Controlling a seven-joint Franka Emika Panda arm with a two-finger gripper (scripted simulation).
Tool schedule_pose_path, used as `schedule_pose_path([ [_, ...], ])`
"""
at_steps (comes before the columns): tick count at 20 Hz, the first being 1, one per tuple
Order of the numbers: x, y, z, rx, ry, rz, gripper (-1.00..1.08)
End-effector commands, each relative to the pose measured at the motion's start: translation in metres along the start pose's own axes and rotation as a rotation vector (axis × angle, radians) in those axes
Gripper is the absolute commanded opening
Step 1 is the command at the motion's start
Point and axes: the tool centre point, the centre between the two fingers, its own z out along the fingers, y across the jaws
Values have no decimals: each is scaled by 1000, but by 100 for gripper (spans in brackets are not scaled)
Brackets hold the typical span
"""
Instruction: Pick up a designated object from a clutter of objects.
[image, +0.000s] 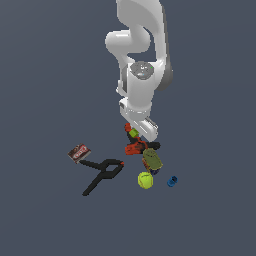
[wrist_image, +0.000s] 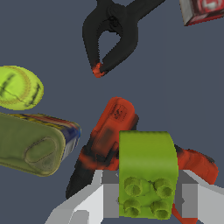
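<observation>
No writing can be read; the red-brown box bears a white mark too blurred to make out. There is one of each item: a lime-green studded block with four round studs, a fuzzy tennis ball, a smooth olive oblong item, an orange-red and black drill, a black clamp and a small blue piece. The gripper has its grey jaws clamped on the block, seemingly raised over the drill amid the clutter.
</observation>
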Motion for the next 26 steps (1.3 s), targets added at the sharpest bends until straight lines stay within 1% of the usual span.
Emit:
schedule_pose_path([
  [1, 6, -5, -22, 0, 1, 1, -100],
  [18, 47, -45, -178, -2, -1, 1, -100],
  [26, 62, -61, -228, -2, -3, 0, -100],
])
